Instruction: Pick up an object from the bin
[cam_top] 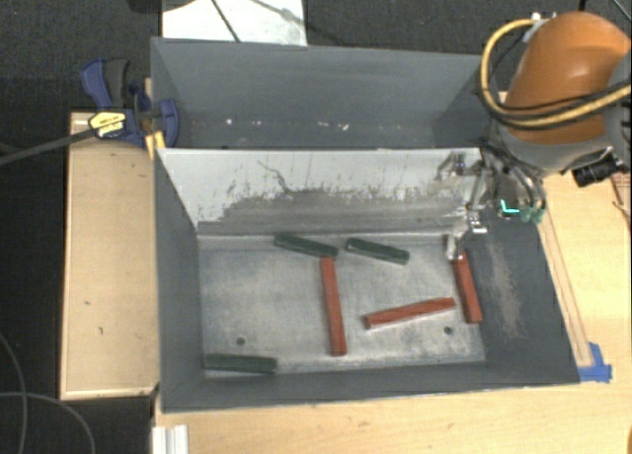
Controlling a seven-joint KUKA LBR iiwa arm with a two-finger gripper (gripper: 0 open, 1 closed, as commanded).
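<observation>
Hanging over the far end of the rightmost red stick, the gripper had lifted nothing yet; spread or pinching, I couldn't tell.

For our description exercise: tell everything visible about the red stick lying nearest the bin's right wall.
The red stick is a slim, straight, matt brick-red bar, seemingly undamaged. It lies flat on the floor of the bin, running almost top to bottom in the view, slightly slanted. Its upper end is right at the gripper; whether they touch is unclear.
</observation>
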